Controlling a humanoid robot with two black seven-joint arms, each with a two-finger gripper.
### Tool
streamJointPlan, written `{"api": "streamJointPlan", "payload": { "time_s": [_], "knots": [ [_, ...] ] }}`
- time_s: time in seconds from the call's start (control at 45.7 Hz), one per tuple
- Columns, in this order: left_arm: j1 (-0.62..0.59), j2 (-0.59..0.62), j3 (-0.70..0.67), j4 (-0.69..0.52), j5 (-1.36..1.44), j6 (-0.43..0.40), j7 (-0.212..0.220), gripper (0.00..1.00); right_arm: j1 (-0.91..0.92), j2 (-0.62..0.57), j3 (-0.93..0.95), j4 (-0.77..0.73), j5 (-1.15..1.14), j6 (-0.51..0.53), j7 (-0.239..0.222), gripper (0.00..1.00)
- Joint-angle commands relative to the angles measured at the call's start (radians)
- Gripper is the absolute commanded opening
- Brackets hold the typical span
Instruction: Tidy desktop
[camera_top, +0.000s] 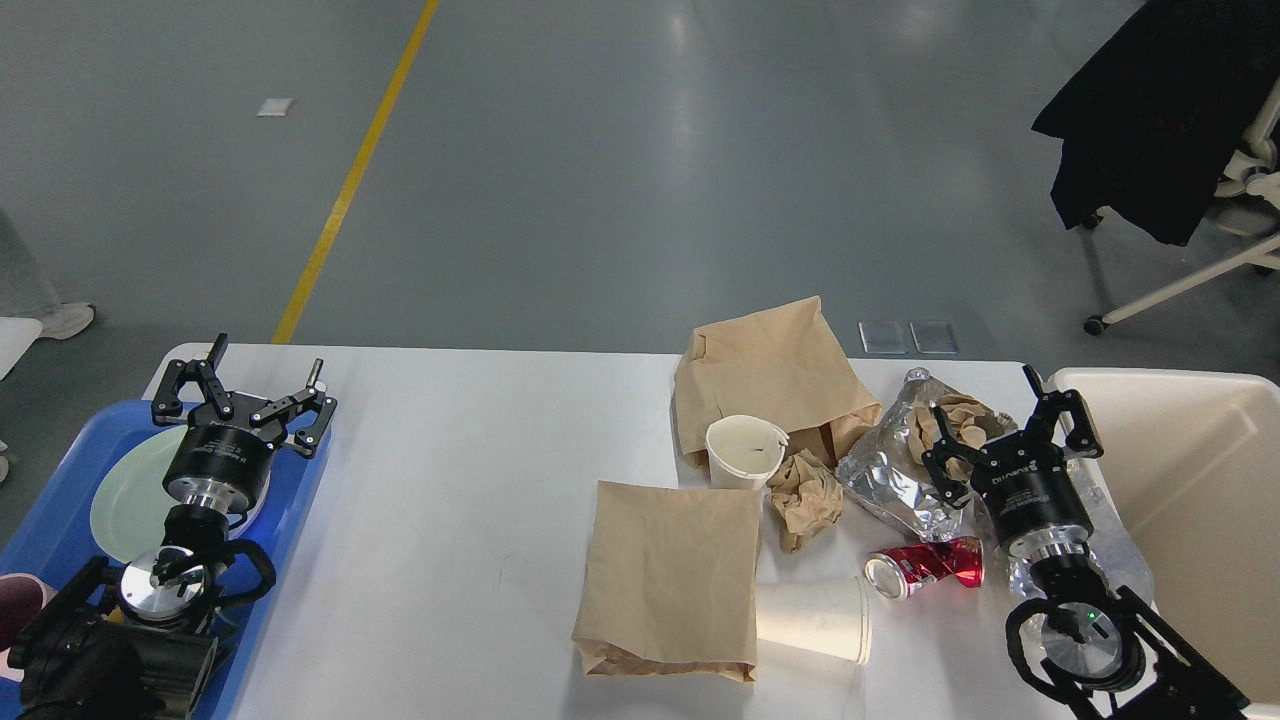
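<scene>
The white desktop (470, 480) carries litter on its right half: a flat brown paper bag (670, 575), a second brown bag (770, 375) behind it, an upright white paper cup (742, 452), a cup on its side (815, 618), a crumpled brown paper ball (805, 495), a crushed red can (925, 565) and a silver foil bag (900, 480). My left gripper (262, 368) is open and empty above the blue tray's far edge. My right gripper (990, 425) is open and empty over the foil bag.
A blue tray (60, 500) at the left holds a pale green plate (125, 500) and a pink mug (15, 600). A cream bin (1190, 480) stands at the right. A chair with a black coat (1160, 130) is far right on the grey floor.
</scene>
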Motion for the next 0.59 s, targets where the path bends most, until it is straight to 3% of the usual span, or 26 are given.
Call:
{"api": "streamJointPlan", "payload": {
  "time_s": [0.0, 0.131, 0.307, 0.569],
  "knots": [
    [-0.013, -0.013, 0.000, 0.032, -0.001, -0.059, -0.012, 0.96, 0.000, 0.000, 0.000, 0.000, -0.002, 0.000, 0.000, 1.00],
    [-0.007, -0.028, -0.002, 0.030, -0.009, -0.095, -0.010, 0.96, 0.000, 0.000, 0.000, 0.002, 0.001, 0.002, 0.000, 1.00],
    [-0.007, -0.027, -0.003, 0.030, -0.013, -0.086, -0.013, 0.96, 0.000, 0.000, 0.000, 0.002, 0.001, 0.002, 0.000, 1.00],
    [-0.008, 0.007, 0.041, 0.033, 0.065, -0.071, -0.091, 0.96, 0.000, 0.000, 0.000, 0.002, 0.001, 0.002, 0.000, 1.00]
  ]
}}
